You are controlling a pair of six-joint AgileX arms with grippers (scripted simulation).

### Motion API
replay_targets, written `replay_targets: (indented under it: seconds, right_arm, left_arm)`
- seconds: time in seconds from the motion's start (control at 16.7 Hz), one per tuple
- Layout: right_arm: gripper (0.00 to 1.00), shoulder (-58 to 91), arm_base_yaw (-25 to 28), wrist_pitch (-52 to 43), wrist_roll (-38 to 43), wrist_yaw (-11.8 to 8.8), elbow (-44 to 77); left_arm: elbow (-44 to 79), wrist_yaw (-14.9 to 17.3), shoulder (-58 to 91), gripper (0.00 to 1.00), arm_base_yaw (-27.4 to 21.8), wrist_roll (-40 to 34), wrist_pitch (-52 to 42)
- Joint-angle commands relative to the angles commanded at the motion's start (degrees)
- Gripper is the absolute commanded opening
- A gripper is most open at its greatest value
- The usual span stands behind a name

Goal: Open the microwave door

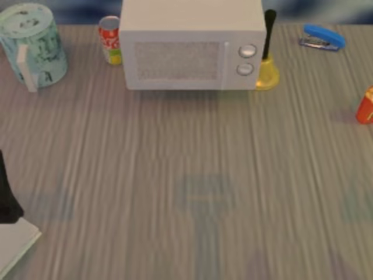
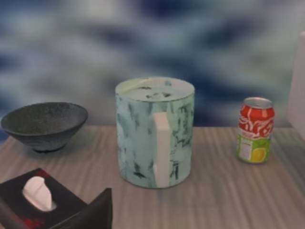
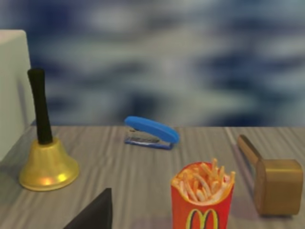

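The small boxy white-grey microwave (image 1: 192, 44) stands at the far middle of the grey wood-grain bench (image 1: 186, 186). Its flat light-grey door with the speckled mesh window (image 1: 175, 61) sits flush against the front, closed, beside the two round silver knobs (image 1: 247, 59).

A red-and-yellow drinks can (image 1: 110, 39) stands just left of the microwave, and a pale green patterned mug with a white handle (image 1: 32, 45) stands farther left. A brass hand bell with a black handle (image 1: 267, 64) is just beside the microwave's right side. A blue stapler (image 1: 322, 37) lies farther right, and a red carton of fries (image 1: 366, 106) sits at the right edge.

The left arm (image 1: 7, 198) is at the near left edge, well apart from the microwave. The right arm does not appear in the top view. Only a dark tip, probably a finger, shows in each wrist view, so the state of either pair of jaws cannot be told.
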Motion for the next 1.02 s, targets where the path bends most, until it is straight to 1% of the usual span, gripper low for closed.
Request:
replay_targets:
  seconds: [0.12, 0.24, 0.42, 0.54, 0.66, 1.02]
  right_arm:
    - [1.0, 0.0, 0.0, 0.0, 0.0, 0.0, 0.0]
    - [1.0, 0.0, 0.0, 0.0, 0.0, 0.0, 0.0]
    - [1.0, 0.0, 0.0, 0.0, 0.0, 0.0, 0.0]
    - [1.0, 0.0, 0.0, 0.0, 0.0, 0.0, 0.0]
    - [1.0, 0.0, 0.0, 0.0, 0.0, 0.0, 0.0]
    - [1.0, 0.0, 0.0, 0.0, 0.0, 0.0, 0.0]
  left_arm:
    - [0.0, 0.0, 0.0, 1.0, 0.0, 0.0, 0.0]
    - [1.7, -0.8, 1.8, 1.0, -1.1, -0.6, 0.1]
    - [8.2, -4.0, 9.0, 1.0, -5.0, -2.8, -0.1]
    - [14.4, -7.2, 16.8, 1.0, -8.8, -4.8, -0.5]
    - [21.7, -11.2, 26.6, 1.0, -13.2, -7.2, -1.3]
    - [46.4, -25.2, 62.3, 1.0, -28.5, -14.9, -4.7]
